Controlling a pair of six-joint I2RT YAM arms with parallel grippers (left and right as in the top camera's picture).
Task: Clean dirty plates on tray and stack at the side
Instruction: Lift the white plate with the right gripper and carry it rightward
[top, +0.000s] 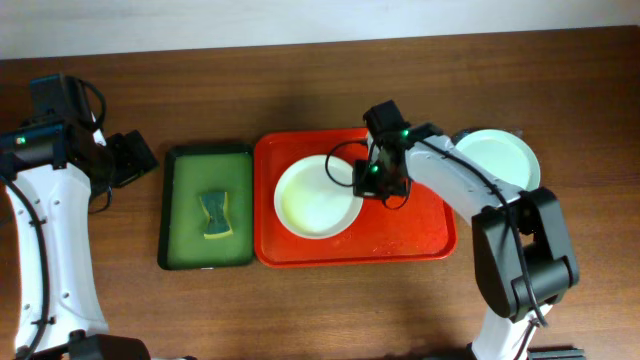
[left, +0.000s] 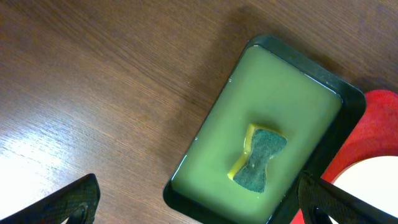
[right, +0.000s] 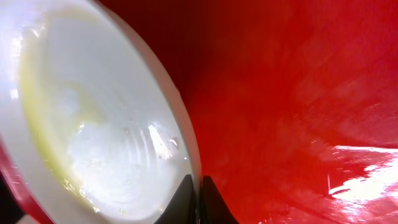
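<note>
A white-cream plate (top: 318, 196) lies on the red tray (top: 405, 238), left of its middle. My right gripper (top: 375, 178) is shut on the plate's right rim. In the right wrist view the two fingertips (right: 199, 200) pinch the rim of the plate (right: 93, 124), which shows a yellowish smear and wet drops, with the red tray (right: 298, 93) beside it. A pale blue-green plate (top: 500, 158) sits on the table right of the tray. My left gripper (top: 130, 158) is open and empty above the table, left of the green tray; its fingers (left: 199, 208) are spread wide.
A dark green tray (top: 166, 205) holding a green-and-yellow sponge (top: 216, 214) stands left of the red tray. It also shows in the left wrist view (left: 348, 99) with the sponge (left: 260, 158). Bare wooden table lies around both.
</note>
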